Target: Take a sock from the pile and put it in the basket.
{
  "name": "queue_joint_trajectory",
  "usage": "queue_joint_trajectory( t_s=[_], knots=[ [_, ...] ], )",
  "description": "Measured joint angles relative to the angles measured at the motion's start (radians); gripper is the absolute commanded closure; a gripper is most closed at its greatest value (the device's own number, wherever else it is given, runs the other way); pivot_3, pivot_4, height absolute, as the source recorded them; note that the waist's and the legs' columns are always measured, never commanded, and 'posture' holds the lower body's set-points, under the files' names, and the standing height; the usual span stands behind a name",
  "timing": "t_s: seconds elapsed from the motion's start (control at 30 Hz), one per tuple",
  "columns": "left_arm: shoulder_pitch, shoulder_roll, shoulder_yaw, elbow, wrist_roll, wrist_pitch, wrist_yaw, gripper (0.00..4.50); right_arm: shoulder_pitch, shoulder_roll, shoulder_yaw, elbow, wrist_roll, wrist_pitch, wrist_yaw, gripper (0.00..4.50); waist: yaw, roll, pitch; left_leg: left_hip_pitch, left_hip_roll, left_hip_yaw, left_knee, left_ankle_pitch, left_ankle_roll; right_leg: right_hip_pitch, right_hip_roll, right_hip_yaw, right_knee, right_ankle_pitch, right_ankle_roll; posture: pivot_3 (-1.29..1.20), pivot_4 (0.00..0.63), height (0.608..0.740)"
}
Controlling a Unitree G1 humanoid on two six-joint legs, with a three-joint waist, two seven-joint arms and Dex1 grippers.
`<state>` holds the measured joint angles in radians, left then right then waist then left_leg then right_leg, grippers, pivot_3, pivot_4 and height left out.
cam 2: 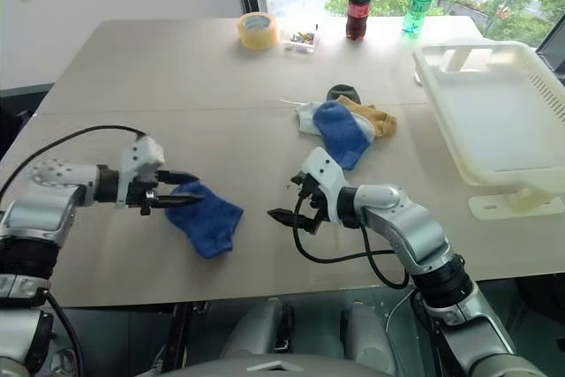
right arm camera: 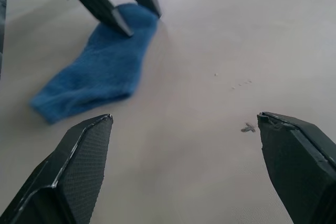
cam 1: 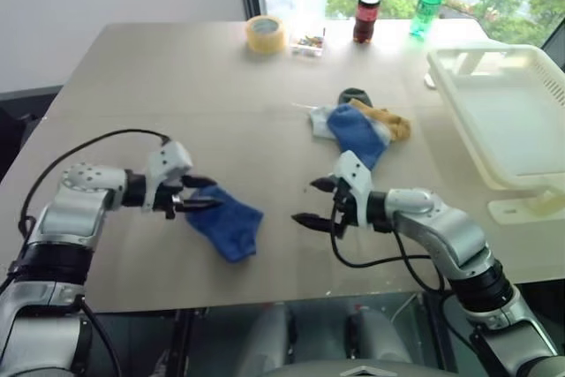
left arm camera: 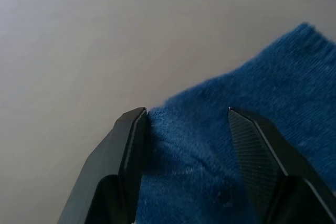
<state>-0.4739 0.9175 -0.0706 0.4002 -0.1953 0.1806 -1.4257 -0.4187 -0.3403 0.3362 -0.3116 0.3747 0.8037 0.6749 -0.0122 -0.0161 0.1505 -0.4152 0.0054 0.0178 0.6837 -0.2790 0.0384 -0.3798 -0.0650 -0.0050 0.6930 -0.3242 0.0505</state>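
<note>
Table [cam 1: 177,86]: it is carrying all the things; the places below are told from the blue sock lying alone near the front edge.
Blue sock [cam 1: 228,222]: it is lying flat on the table, away from the other socks, between the two grippers.
Left gripper [cam 1: 201,193]: it is sitting at one end of the blue sock, pointing at it. Its jaws are standing partly apart, one on each side of the sock's edge. They are not squeezing the sock; it is lying loose on the table.
Right gripper [cam 1: 313,202]: it is hovering near the blue sock, on the side away from the left gripper, not touching it. Its jaws are standing wide apart and holding nothing.
Pile [cam 1: 362,125]: it is lying farther back on the table than the blue sock, over on the right gripper's side. A second blue sock is lying on top, with a yellow one, a pale one and a dark one around it.
Basket [cam 1: 494,68]: the big white basket is sitting well apart from the blue sock, at the table's far right, past the pile.
Tape roll [cam 1: 265,33]: it is lying far behind the blue sock, near the window.
Small clear box [cam 1: 308,41]: it is sitting just beside the tape roll.
Cola bottle [cam 1: 367,11]: it is standing upright far behind the blue sock.
Green bottle [cam 1: 427,4]: it is standing upright near the cola bottle.
</note>
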Motion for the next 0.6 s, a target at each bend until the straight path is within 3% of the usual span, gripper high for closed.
queue_joint_trajectory(
  t_s=[0.07,0.2,0.33,0.5,0.53,0.6],
  knots=[
    [-0.051,-0.001,-0.031,0.059,0.036,-0.045,-0.029,2.81,0.011,-0.002,-0.002,-0.003,-0.001,0.000,-0.010,0.00,0.000,0.000,0.000,0.000,0.000,0.000,0.000,0.000,0.000,0.000,0.000,0.000,0.001,0.000,0.000,0.00,0.150,0.740],
    [-0.093,-0.031,-0.053,0.120,0.064,-0.080,-0.037,4.39,0.054,-0.026,-0.032,-0.044,0.000,0.005,-0.037,0.00,-0.001,0.002,-0.001,0.001,0.000,0.000,0.001,-0.002,0.004,0.001,0.000,0.001,0.001,0.000,0.000,0.00,0.150,0.740],
    [-0.097,-0.123,-0.003,0.093,0.025,0.126,0.057,4.48,0.076,-0.048,-0.083,-0.085,0.000,0.018,-0.070,0.00,0.013,0.004,-0.002,0.002,0.000,-0.002,0.003,-0.002,0.006,0.002,-0.001,-0.002,0.003,0.000,0.001,0.00,0.150,0.740],
    [-0.067,-0.358,0.133,-0.125,-0.049,0.518,0.432,4.48,0.112,-0.077,-0.146,-0.151,0.002,0.041,-0.109,0.00,0.029,0.003,-0.002,0.001,-0.002,-0.007,0.006,0.001,0.009,0.004,-0.004,-0.002,0.005,0.002,0.004,0.00,0.150,0.740],
    [-0.067,-0.361,0.135,-0.128,-0.050,0.522,0.437,4.48,0.112,-0.077,-0.147,-0.151,0.002,0.042,-0.110,0.00,0.029,0.003,-0.002,0.001,-0.002,-0.007,0.006,0.001,0.009,0.004,-0.004,-0.002,0.004,0.002,0.004,0.00,0.150,0.740],
    [-0.058,-0.454,0.200,-0.226,-0.068,0.665,0.605,4.48,0.118,-0.082,-0.160,-0.165,0.001,0.046,-0.126,0.00,0.023,0.003,-0.002,0.001,-0.002,-0.006,0.005,0.001,0.009,0.005,-0.004,0.000,0.005,0.003,0.005,0.00,0.150,0.740]
  ],
)
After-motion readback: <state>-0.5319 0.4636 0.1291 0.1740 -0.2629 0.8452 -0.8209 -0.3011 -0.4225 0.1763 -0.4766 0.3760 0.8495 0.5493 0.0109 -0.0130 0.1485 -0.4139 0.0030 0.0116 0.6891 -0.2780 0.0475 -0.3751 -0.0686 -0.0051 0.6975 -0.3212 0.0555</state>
